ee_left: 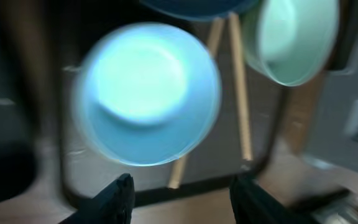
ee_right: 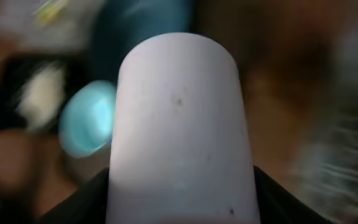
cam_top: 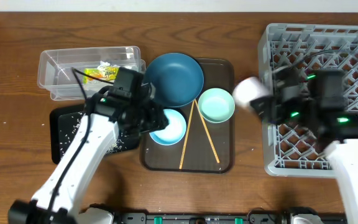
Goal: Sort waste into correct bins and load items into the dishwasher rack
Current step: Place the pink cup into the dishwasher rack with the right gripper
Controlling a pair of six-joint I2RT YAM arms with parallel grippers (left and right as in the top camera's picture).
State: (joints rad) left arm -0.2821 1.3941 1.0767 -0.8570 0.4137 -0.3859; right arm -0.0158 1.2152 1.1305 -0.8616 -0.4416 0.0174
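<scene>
Fingers of the left gripper (ee_left: 182, 199) stand spread above a light blue round bowl (ee_left: 148, 93), which sits on a brown rectangular serving tray (cam_top: 222, 158). Beside the bowl lie 2 thin wooden chopsticks (cam_top: 205, 134) and a mint-green bowl (cam_top: 216, 104). The right gripper (cam_top: 263, 102) pinches a small pale pink cup (ee_right: 179, 124) just beside the left edge of a large grey lattice dishwasher rack (cam_top: 328, 37). Farther back, a large dark blue bowl (cam_top: 174, 78) rests on the tray, loose white rice grains (cam_top: 76, 124) dot a shallow black tray (cam_top: 64, 134), and a yellow-green snack wrapper (cam_top: 98, 73) lies in a clear plastic tub (cam_top: 55, 68).

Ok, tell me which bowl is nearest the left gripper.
The light blue bowl, right by the left gripper; the mint-green bowl and dark blue bowl lie farther off.
</scene>
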